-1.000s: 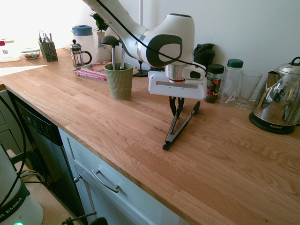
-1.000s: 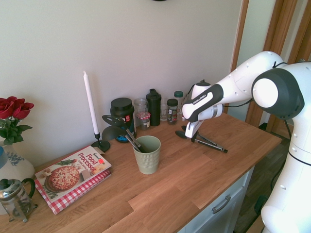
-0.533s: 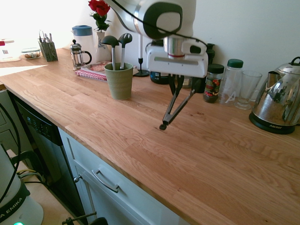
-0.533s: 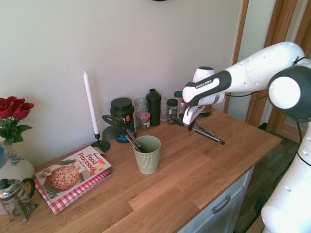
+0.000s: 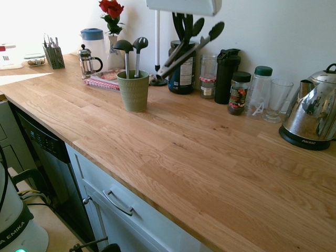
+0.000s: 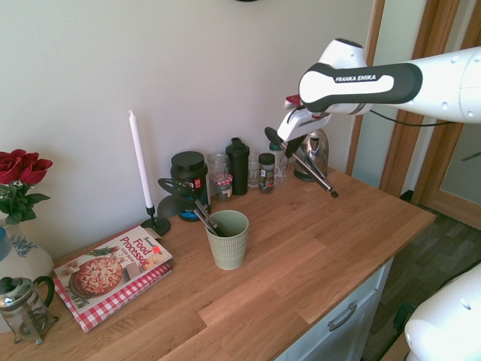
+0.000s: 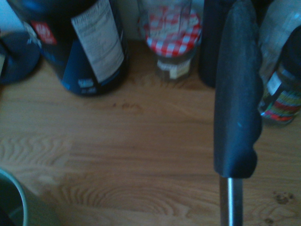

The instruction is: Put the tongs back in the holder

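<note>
The white arm reaches in high above the wooden countertop (image 6: 301,248), its forearm about level and the wrist bent so the gripper (image 6: 294,140) points steeply down. The fingers are clenched on the tongs (image 6: 304,160) near their black-tipped end, and the tongs hang clear of the counter, slanting down and away from the hand with the joined end lowest. In the first exterior view only the bottom edge of the hand shows at the top of the picture, with the gripper (image 5: 182,23) gripping the tongs (image 5: 184,50), whose joined end points toward the holder (image 5: 133,90).

The holder (image 6: 228,239), a ribbed olive-green cup, stands upright on the counter, well apart from the tongs and lower than them. Two black utensils (image 5: 131,48) stand inside it. A candlestick with a white candle (image 6: 140,167) stands behind the holder, and a row of jars and bottles (image 6: 239,168) lines the wall beyond it.

In the wrist view a black tong tip (image 7: 237,89) crosses close to the lens, with the holder's rim (image 7: 16,195) at one corner.
</note>
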`<action>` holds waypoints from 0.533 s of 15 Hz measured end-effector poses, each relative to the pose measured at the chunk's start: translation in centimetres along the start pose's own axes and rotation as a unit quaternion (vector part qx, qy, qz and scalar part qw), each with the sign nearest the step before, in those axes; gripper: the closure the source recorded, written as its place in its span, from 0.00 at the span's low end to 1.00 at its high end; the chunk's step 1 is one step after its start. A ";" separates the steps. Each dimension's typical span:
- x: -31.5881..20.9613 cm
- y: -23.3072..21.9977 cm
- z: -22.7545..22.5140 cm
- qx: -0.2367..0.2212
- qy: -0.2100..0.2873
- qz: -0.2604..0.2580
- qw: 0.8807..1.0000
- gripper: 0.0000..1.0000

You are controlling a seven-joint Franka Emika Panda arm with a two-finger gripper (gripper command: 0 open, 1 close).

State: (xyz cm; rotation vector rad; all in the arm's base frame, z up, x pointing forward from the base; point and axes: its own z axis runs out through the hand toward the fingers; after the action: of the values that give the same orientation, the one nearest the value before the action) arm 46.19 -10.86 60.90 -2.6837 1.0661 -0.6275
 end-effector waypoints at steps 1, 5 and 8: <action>-1.2 -1.5 -0.9 -0.003 0.031 0.007 1.000 1.00; -6.7 -7.7 -0.5 0.030 0.138 0.028 0.990 1.00; -10.6 -11.1 -0.4 0.077 0.203 0.028 0.976 1.00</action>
State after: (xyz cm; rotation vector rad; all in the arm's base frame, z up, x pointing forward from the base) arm 45.90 4.48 61.45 -2.4391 1.1223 -1.2320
